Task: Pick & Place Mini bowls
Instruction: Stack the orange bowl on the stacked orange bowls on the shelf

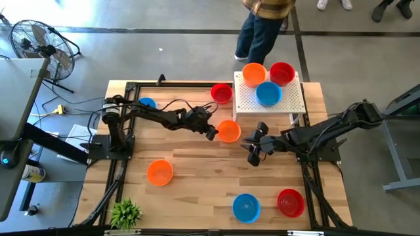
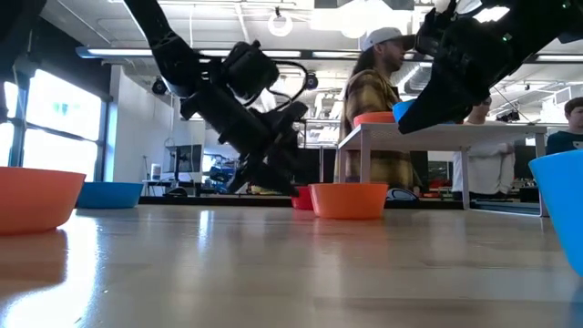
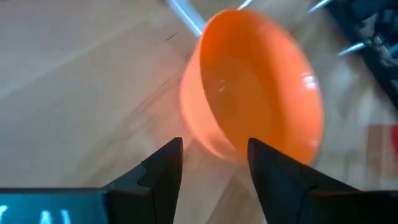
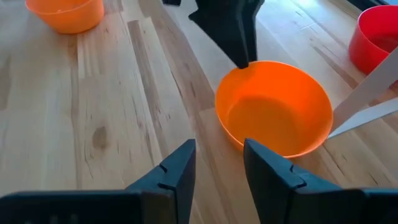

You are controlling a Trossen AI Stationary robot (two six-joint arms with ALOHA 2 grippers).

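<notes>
Orange bowl [image 1: 229,131] sits upright on the wood table [image 1: 197,164] mid-table, just in front of the white perforated box [image 1: 289,101], nothing inside it. On the box top: orange bowl on box [image 1: 254,73], red bowl on box [image 1: 282,73], blue bowl on box [image 1: 268,94], close together. Red bowl by box [image 1: 222,93] is on the table beside the box's left edge. Blue bowl far left [image 1: 147,103] is partly hidden behind my left arm. Near edge: orange bowl front-left [image 1: 159,172], blue bowl front [image 1: 246,207], red bowl front [image 1: 290,202], all apart from each other. Small green plant [image 1: 125,213] at the front-left corner.

Open wood between the centre bowl and the front row. A person [image 1: 262,26] stands beyond the far edge, behind the box.

My left gripper [image 1: 211,133] is at the centre bowl's left rim, fingers spread, bowl just past the tips in the wrist view; can't tell if a tip touches the rim. It holds nothing. My right gripper [image 1: 254,149] hangs right of the same bowl, fingers parted, empty, clear of the bowl.
</notes>
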